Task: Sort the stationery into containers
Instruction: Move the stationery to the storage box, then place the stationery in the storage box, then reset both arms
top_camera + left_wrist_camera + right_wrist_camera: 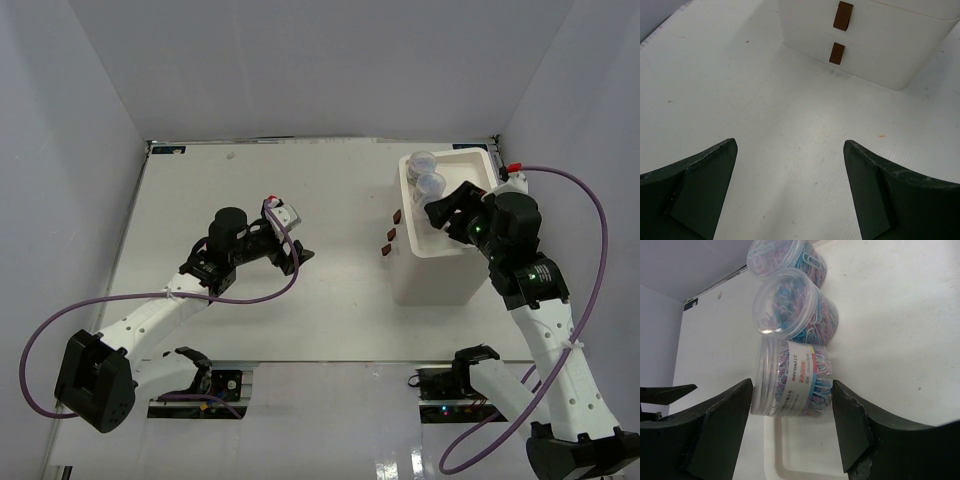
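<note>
We saw the organiser at the right of the table. Our left gripper hung wide and empty over bare table. Our right gripper clasped a jar upright, at the tray beside two more jars. Released so, we judged, it could tip into them or over the rim.

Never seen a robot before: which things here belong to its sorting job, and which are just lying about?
Job: white organiser; two clear jars in its tray; third jar gripped by the right tool.
Lying about: nothing in view; purple cables and small red piece by the organiser's far corner belong to the arms.
</note>
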`<move>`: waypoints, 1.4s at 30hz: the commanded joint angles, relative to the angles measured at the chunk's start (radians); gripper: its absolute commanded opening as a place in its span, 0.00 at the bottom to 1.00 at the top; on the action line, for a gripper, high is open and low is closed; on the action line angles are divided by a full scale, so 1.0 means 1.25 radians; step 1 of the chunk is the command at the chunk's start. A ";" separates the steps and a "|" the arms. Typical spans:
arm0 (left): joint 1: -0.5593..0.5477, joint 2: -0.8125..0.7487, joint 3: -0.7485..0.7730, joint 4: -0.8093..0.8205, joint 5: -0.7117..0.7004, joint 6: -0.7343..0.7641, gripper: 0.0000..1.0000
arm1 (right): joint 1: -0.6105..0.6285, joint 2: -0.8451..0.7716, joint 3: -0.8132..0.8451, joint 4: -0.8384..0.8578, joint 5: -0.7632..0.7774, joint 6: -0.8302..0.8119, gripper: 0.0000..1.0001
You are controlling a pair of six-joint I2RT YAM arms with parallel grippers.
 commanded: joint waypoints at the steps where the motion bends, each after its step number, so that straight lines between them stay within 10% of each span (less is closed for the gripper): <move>1: 0.002 -0.013 0.001 -0.001 -0.007 -0.005 0.98 | -0.022 0.009 -0.010 -0.007 -0.002 -0.005 0.71; 11: 0.002 -0.023 0.001 -0.005 -0.014 -0.008 0.98 | -0.040 0.006 0.015 -0.025 0.021 -0.044 0.99; 28: 0.002 -0.052 0.016 -0.010 -0.047 -0.056 0.98 | -0.041 0.024 0.142 -0.096 0.014 -0.252 0.92; 42: 0.003 -0.266 0.157 -0.316 -0.507 -0.369 0.98 | -0.041 -0.177 0.156 -0.099 0.137 -0.438 0.90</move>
